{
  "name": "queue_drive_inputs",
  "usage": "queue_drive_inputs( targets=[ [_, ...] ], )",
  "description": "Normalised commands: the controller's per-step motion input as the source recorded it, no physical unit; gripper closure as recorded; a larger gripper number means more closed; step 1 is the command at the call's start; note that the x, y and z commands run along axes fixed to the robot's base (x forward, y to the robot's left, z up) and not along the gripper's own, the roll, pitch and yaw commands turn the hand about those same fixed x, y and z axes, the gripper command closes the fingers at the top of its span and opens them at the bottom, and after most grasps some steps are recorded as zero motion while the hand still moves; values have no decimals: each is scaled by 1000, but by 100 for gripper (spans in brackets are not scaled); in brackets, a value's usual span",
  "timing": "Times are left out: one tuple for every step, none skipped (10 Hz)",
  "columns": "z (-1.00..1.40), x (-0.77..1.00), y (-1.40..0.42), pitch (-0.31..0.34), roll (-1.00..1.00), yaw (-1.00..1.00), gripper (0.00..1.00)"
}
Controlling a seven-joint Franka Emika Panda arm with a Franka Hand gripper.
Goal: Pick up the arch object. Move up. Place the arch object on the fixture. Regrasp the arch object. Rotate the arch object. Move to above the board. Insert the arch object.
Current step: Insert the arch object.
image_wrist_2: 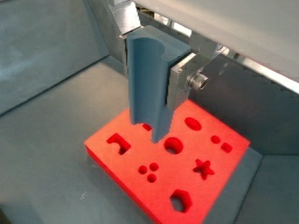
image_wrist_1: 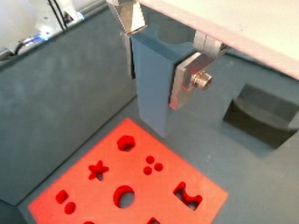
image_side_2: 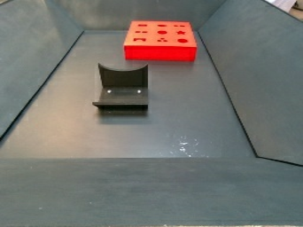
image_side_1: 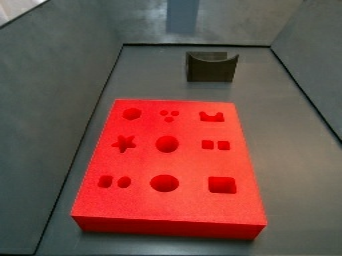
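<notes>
Blue-grey hard arch object (image_wrist_2: 149, 79) hangs pinched tight in the silver gripper (image_wrist_2: 158, 66), looking light, above the red board (image_wrist_2: 176, 162).

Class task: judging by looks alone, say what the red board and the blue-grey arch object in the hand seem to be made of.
The board: probably foam or matte plastic; grainy, unshiny red surface. The arch object, clamped in the hand above the board: likely smooth plastic, with an even blue-grey colour and soft sheen.
</notes>
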Motion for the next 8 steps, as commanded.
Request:
queue_drive_inputs(
  targets=[
    [-1000,300,217,0,-31,0,100],
    [-1000,37,49,-76,80,66,100],
    [-906,0,0,-109,133,209,100],
    [-806,40,-63,-119,183,354,100],
    [-857,214,-191,-101,164,377,100],
    [-854,337,-303,-124,120,331,100],
    [-837,534,-386,-210,0,137,100],
    [-834,574,-229,-213,0,94,100]
  ],
)
